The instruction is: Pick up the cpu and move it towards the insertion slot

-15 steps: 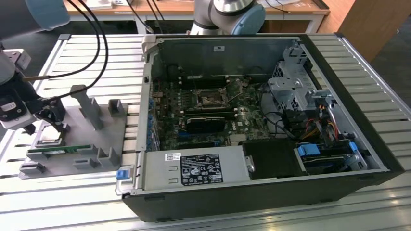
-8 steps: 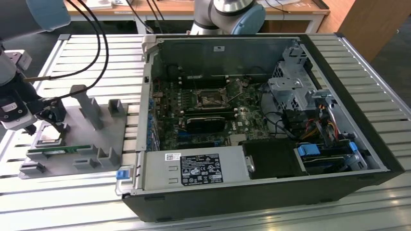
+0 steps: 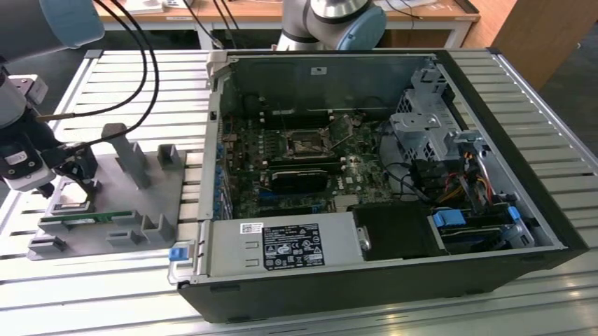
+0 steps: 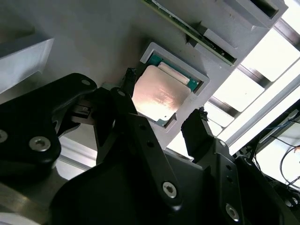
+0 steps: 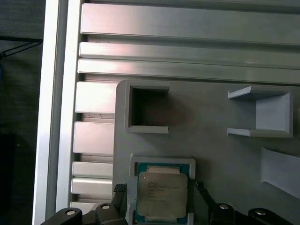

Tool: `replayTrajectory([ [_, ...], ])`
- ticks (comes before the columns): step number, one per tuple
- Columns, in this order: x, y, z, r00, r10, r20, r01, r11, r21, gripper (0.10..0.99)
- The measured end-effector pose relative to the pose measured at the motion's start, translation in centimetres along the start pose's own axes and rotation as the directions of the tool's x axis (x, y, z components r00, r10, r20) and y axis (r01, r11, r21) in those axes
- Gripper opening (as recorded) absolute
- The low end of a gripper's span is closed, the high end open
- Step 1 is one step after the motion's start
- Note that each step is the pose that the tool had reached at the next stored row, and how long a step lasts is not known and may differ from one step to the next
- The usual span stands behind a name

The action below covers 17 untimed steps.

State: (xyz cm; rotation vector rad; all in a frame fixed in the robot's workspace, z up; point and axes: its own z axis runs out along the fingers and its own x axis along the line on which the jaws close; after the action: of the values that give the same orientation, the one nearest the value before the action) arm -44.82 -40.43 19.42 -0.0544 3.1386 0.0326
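– Firstly, item one, the tool: how is it to be entered?

– Black two-fingered gripper (image 4: pixel 164 96), entered as spread apart and closed on nothing. In both wrist views one finger is seen at each of two opposite edges of the chip, so that a squeeze across it can be made. Whether the edges are touched cannot be told.

– Item two: what is listed between the fingers?

– Small flat square cpu with a silvery metal top and a green rim (image 5: pixel 161 197). It is recorded as seated flat in a shallow framed pocket of the pale grey plastic tray (image 5: pixel 211 154) and is judged not yet lifted. By that frame it is held square and in a known place.

– And the destination?

– Small square dark insertion slot with a silvery metal frame (image 3: pixel 307 144). It is found on the board inside the open black computer case (image 3: pixel 374 280), well apart from the tray, toward the exterior view's right.

– Surroundings and obstructions?

– Long thin green memory stick (image 3: pixel 84 218), laid in a groove just beside the cpu. One empty square pocket (image 5: pixel 147 108) is noted nearby. Upright grey tray posts (image 3: pixel 126 157) and the case's side wall (image 3: pixel 213 140) are entered as standing between tray and slot. Black cables (image 3: pixel 140 70) are draped above the ribbed aluminium table (image 3: pixel 112 280).
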Motion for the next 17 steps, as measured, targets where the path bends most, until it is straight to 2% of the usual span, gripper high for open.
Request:
replayTrajectory([
  [17,-0.17,-0.02,0.94,1.0000,0.000,0.0001,0.000,1.0000,0.000,0.671],
])
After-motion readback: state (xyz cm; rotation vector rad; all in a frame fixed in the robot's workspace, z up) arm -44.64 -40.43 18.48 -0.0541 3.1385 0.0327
